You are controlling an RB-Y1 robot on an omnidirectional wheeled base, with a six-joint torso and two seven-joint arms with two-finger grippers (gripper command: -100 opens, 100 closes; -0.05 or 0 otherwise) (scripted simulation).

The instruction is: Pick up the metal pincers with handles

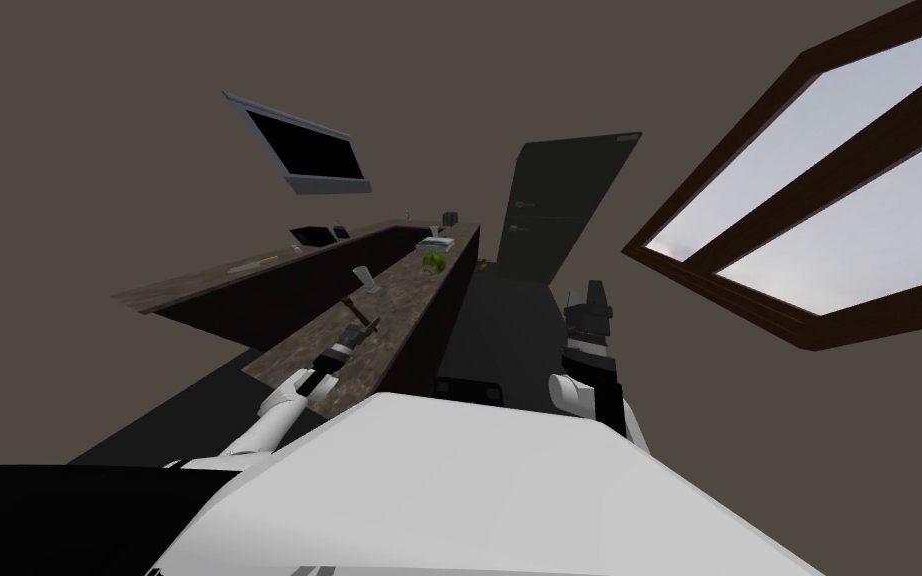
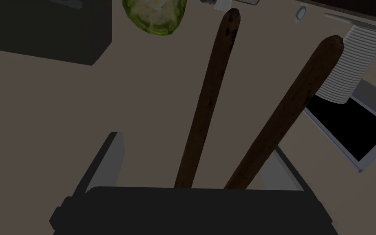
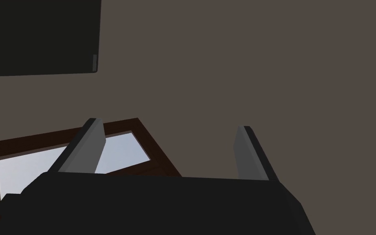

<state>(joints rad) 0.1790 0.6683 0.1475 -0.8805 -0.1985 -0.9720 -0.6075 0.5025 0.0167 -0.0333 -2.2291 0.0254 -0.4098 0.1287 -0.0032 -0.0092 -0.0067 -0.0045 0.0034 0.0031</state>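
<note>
Our left gripper [image 2: 196, 142] is out over the near counter [image 1: 404, 300], pointing along it toward the cabbage [image 2: 154, 16] further on. Its fingers stand wide. The pincers [image 2: 210, 89] lie between them: two dark brown handles run straight away from the gripper body and spread into a narrow V. The long axis therefore lies along the gripper's own line, not across it. The right-hand handle passes just beside the right finger, and we cannot tell whether they touch. The left-hand handle has a clear gap to the left finger. The pincers' head is hidden under the gripper body.

We judge that the closing move depends on this: the fingers must meet the two handles from the sides and squeeze the V together.

The left wrist view shows the handles plainly, with a ribbed rack [image 2: 348, 69] beyond them. The head view shows where the arm is on the counter, and there the tool's brown handles show just beyond the gripper.

Our right gripper [image 3: 167, 123] is raised by our right side, well away from the counter, and it is also spread wide. The left arm is the nearer one.
</note>
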